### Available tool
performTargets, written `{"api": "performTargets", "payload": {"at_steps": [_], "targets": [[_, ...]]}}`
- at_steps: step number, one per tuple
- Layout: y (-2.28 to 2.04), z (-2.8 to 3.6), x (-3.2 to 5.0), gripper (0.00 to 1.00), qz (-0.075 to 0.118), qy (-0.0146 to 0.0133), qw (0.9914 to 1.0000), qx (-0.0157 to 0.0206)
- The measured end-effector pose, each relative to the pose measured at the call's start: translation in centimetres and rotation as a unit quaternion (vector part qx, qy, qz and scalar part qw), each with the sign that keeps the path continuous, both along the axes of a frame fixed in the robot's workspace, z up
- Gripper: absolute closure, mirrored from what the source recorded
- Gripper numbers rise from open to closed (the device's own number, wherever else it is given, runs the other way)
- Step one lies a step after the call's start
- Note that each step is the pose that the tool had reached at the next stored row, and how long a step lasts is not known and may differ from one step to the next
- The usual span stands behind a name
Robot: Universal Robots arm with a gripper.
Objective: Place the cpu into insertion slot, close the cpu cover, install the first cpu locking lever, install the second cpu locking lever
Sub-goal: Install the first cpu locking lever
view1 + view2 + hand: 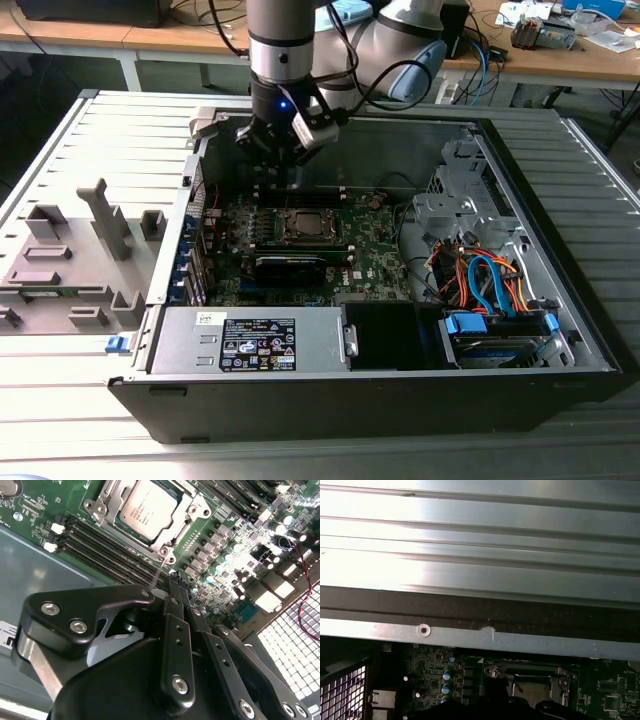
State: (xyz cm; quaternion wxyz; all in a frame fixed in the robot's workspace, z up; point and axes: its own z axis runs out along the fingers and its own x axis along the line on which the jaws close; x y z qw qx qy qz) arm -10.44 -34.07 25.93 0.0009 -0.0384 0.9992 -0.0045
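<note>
The gripper (283,150) hangs over the motherboard's far edge inside the open computer case (560,250). In the second wrist view its black fingers (176,630) lie pressed together along one line, with nothing visible between them; their tips end just beside a thin metal lever (159,572) that runs from the socket's corner toward them.

The cpu (148,509) already sits in the insertion slot (306,224), its pale metal top showing through the window of the cpu cover (192,510), which lies flat and closed around it. In the exterior view the socket lies near the middle of the green motherboard (375,245), just in front of the gripper and slightly toward the exterior view's right. The lever's long axis points roughly from the socket toward the fingertips, so the gripper looks lined up with that rod rather than with the chip.

Fine print marks the chip's top, and a labelled sticker sits on the power supply (250,340) at the case's near edge.
</note>
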Motion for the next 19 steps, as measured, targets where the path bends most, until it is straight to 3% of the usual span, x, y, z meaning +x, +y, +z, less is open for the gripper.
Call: {"api": "performTargets", "payload": {"at_steps": [3,11,15,19], "targets": [[0.0,-0.16,0.09,0.89,0.0,-0.0001,1.0,0.0001],[0.02,-1.56,0.59,0.89,0.004,0.0,0.99999,-0.0002],[0.02,-2.08,0.82,0.89,-0.018,0.0,0.99984,-0.0003],[0.02,-2.49,1.05,0.89,-0.018,0.0,0.99983,-0.0002]]}}
